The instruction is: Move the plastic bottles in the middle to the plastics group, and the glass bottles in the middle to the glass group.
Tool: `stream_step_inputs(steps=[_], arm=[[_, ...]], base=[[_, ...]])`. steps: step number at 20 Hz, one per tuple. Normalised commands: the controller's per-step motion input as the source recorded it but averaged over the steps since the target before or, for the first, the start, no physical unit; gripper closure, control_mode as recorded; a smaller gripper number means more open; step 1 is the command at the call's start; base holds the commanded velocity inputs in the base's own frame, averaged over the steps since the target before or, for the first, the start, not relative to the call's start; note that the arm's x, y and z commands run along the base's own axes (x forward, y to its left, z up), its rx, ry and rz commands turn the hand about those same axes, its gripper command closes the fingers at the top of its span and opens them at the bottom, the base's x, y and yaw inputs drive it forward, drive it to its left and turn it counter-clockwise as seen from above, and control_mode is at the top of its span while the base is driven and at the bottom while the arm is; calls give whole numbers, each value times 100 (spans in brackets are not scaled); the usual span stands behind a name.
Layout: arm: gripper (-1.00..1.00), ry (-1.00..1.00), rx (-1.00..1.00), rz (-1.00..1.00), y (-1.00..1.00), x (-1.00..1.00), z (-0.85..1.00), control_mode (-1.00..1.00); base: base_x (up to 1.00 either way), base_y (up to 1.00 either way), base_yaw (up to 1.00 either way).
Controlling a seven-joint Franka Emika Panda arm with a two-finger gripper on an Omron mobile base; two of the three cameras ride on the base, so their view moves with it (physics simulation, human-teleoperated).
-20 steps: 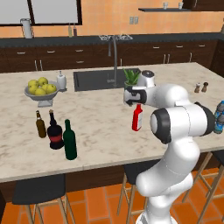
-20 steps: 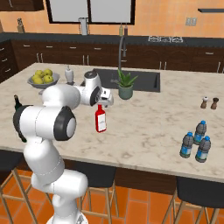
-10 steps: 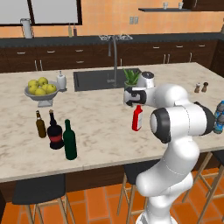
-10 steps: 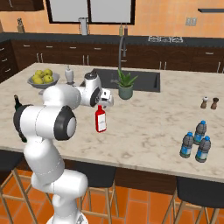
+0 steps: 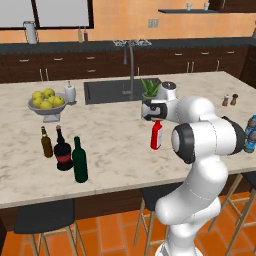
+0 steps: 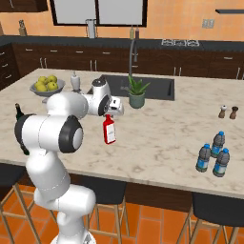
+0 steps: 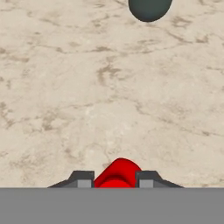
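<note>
Hand view: the red bottle [image 7: 118,173] sits directly between my 2 fingertips [image 7: 83,178], its rounded red top filling the gap, with bare marble counter [image 7: 109,87] beyond and the dark pot of the plant [image 7: 148,8] at the top edge.

Red bottle: slim, pale label, upright on the counter near the middle of the island, in front of the sink [image 5: 107,91] and just in front of the plant. I judge it to be glass: stiff, smooth, probably slippery, moderately heavy for its width, and breakable if it tips or drops. Being narrow and tall, it should topple easily under a sideways push. Best hold, in my judgement, is at the neck or shoulder just under the cap, squarely across the axis, so it hangs straight when lifted.

Claw [image 5: 156,119]: in the left base view [image 6: 110,114] it sits over the bottle's top. Jaws are drawn in narrow, 1 finger on each side of the neck, and appear to touch it. I read this as a grip on the bottle, though I cannot confirm how firm. The bottle's base looks to rest on the counter; no lift visible.

Outward: the destination group stands at the left of the island, well apart: 1 small amber bottle [image 5: 46,143], 1 squat black bottle [image 5: 63,150], with the green bottle [image 5: 79,161] just beside them. 3 water bottles [image 6: 213,152] stand at the right end.
</note>
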Motion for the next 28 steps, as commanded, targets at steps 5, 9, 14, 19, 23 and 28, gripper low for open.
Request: stream_step_inputs(steps=[5,9,14,19,23,28], arm=[[100,0,0,0,2,0,48,-100],[100,0,0,8,38,-6,66,-100],[100,2,-1,21,85,-30,41,-100],[100,6,0,34,100,-33,4,-100],[100,5,0,33,100,-22,0,-100],[100,1,0,29,82,-2,-5,-100]], base=[[0,0,0],[0,0,0],[0,0,0],[0,0,0],[0,0,0],[0,0,0]])
